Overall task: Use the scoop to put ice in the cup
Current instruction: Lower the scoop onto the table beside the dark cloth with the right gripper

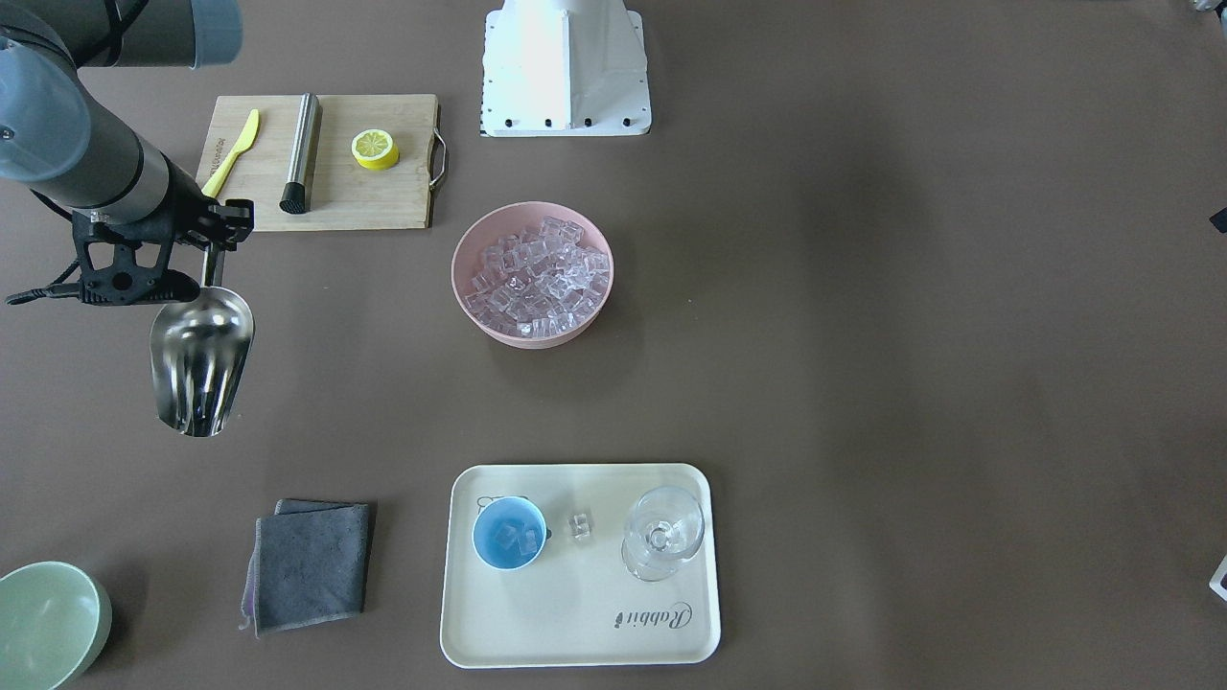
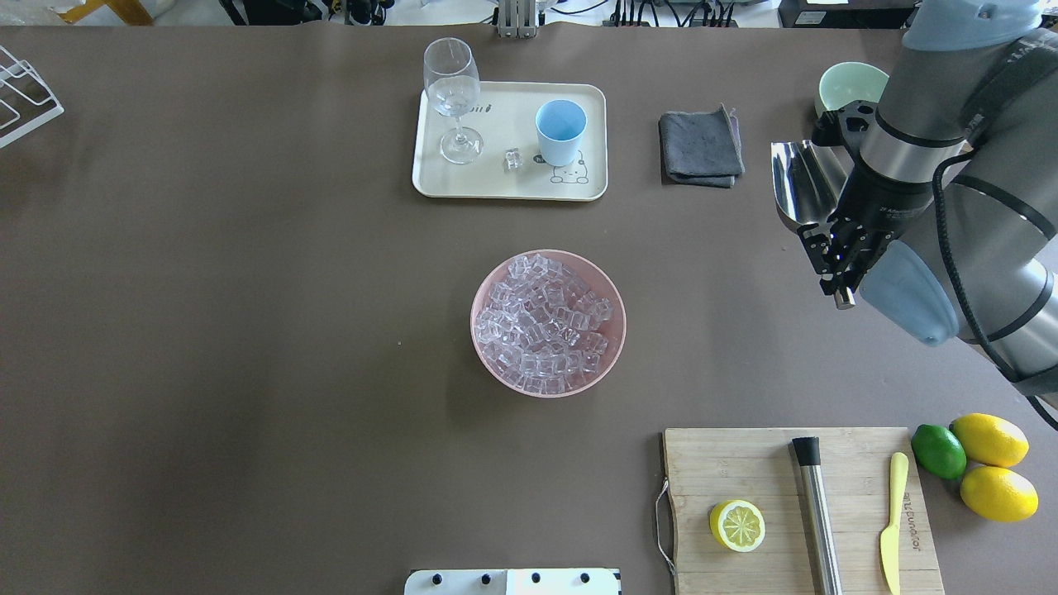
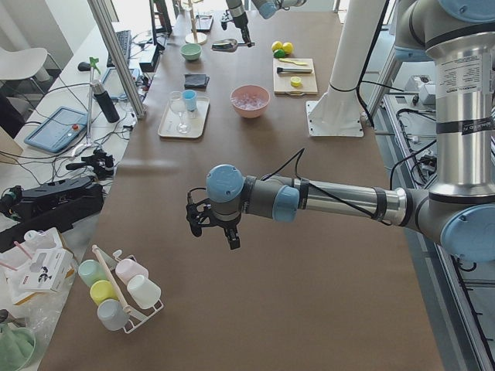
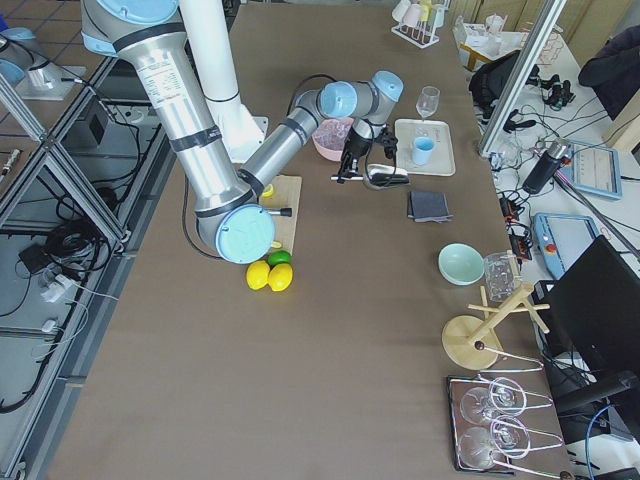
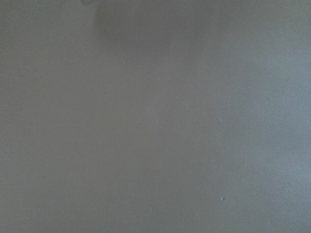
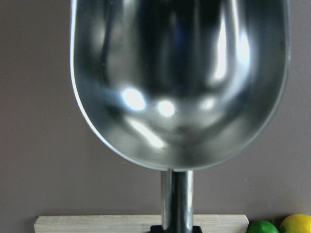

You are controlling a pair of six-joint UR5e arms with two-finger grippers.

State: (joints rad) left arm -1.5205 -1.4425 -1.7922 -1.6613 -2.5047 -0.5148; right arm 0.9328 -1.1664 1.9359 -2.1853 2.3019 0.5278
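Observation:
My right gripper (image 1: 213,254) is shut on the thin handle of the shiny steel scoop (image 1: 201,359), held above the bare table at my right side. The scoop's bowl (image 6: 177,82) is empty. Ice (image 1: 537,278) fills a pink bowl (image 1: 456,273) at the table's centre. The light-blue cup (image 1: 510,534) stands on a cream tray (image 1: 575,652) with a couple of ice cubes inside it. One loose cube (image 1: 580,525) lies on the tray beside the cup. My left gripper (image 3: 213,228) shows only in the exterior left view, and it is open.
A stemmed glass (image 1: 663,532) shares the tray. A folded grey cloth (image 1: 312,565) and a pale-green bowl (image 1: 43,623) lie past the scoop. A cutting board (image 1: 364,201) holds a steel cylinder (image 1: 302,153), a lemon half (image 1: 375,149) and a yellow knife (image 1: 230,153).

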